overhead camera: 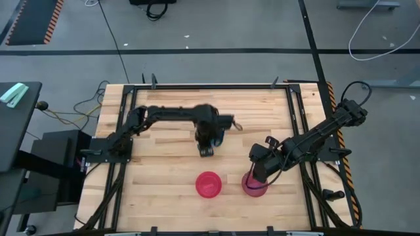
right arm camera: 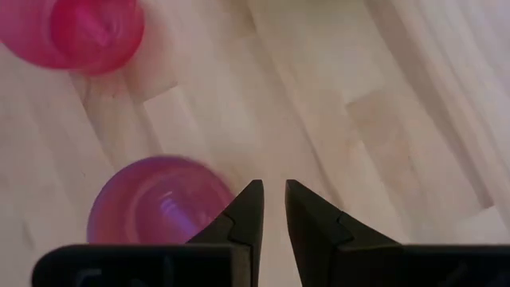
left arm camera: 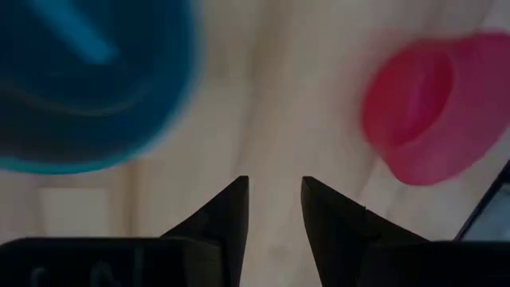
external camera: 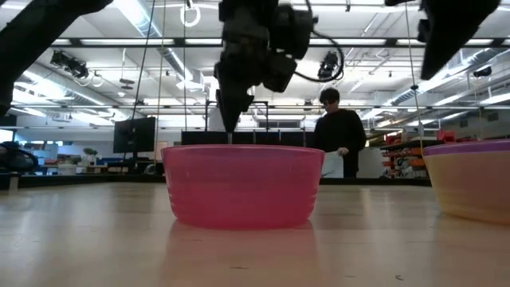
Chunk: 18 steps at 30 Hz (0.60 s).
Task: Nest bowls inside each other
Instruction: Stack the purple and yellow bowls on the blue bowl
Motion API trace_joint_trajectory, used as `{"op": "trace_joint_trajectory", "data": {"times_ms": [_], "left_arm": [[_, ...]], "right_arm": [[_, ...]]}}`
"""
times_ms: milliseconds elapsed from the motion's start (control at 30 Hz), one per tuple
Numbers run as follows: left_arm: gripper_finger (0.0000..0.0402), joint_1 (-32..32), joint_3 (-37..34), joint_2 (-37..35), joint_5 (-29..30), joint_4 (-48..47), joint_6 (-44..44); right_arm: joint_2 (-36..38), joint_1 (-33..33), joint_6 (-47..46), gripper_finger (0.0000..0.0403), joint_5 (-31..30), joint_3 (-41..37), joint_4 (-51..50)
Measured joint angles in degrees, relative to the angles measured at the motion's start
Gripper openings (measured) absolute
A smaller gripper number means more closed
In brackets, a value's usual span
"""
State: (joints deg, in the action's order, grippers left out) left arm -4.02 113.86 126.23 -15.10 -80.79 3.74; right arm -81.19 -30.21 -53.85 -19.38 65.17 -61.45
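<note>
Near the worktop's point(overhead camera: 164, 164) front edge sat a lone magenta-pink bowl point(overhead camera: 209, 184), with a purple-topped stack point(overhead camera: 254, 185) well to its right and a blue bowl point(left arm camera: 80, 80) under the left arm. They looked light, stiff and slick-walled; a thin rim seemed the best hold. Left gripper point(left arm camera: 275, 209) hovered near the blue bowl, fingers slightly parted and empty; right gripper point(right arm camera: 269, 209) hung beside the stack, fingers nearly together, holding nothing
</note>
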Motion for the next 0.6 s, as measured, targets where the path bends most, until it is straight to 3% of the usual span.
{"op": "trace_joint_trajectory", "data": {"times_ms": [333,600], "left_arm": [[0.0118,13.6,0.0,0.0,9.1,-0.4,4.5],[0.0116,22.1,0.0,0.0,15.7,-1.6,11.9]], "right_arm": [[0.1,-7.1,-10.1,0.0064,1.7,-0.5,-0.4],[0.1,-8.2,-15.2,0.0064,7.4,-7.4,-0.7]]}}
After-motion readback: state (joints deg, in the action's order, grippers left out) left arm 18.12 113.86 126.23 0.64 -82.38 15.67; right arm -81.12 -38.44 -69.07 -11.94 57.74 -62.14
